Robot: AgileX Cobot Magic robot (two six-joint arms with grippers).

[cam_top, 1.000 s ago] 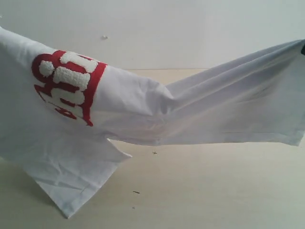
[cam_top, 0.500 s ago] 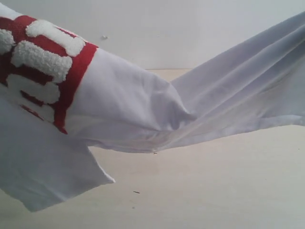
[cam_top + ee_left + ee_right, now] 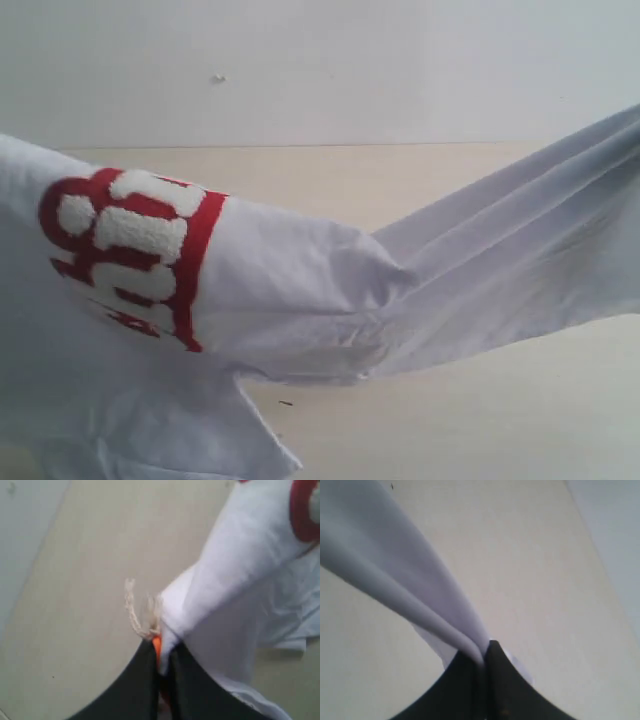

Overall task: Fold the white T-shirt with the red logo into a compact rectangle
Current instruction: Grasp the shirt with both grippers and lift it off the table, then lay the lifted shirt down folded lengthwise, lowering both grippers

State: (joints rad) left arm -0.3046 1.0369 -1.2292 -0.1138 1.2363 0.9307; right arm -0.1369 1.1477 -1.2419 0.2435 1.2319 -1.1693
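The white T-shirt (image 3: 300,290) hangs stretched in the air across the exterior view, sagging in the middle over the pale table (image 3: 450,430). Its red logo (image 3: 130,250) shows at the left, turned on end. Neither gripper shows in the exterior view. In the left wrist view my left gripper (image 3: 163,652) is shut on the T-shirt (image 3: 235,580) at its orange neck tag (image 3: 157,647), where a cream string (image 3: 134,612) dangles. The right wrist view has my right gripper (image 3: 484,652) shut on a bunched fold of the T-shirt (image 3: 395,565).
A white wall (image 3: 320,60) stands behind the table. A few small dark specks (image 3: 286,403) lie on the tabletop under the cloth.
The T-shirt has moved back since half a second ago. The logo end went back from the camera, and the right end shows lower in the exterior view, baring more wall above.
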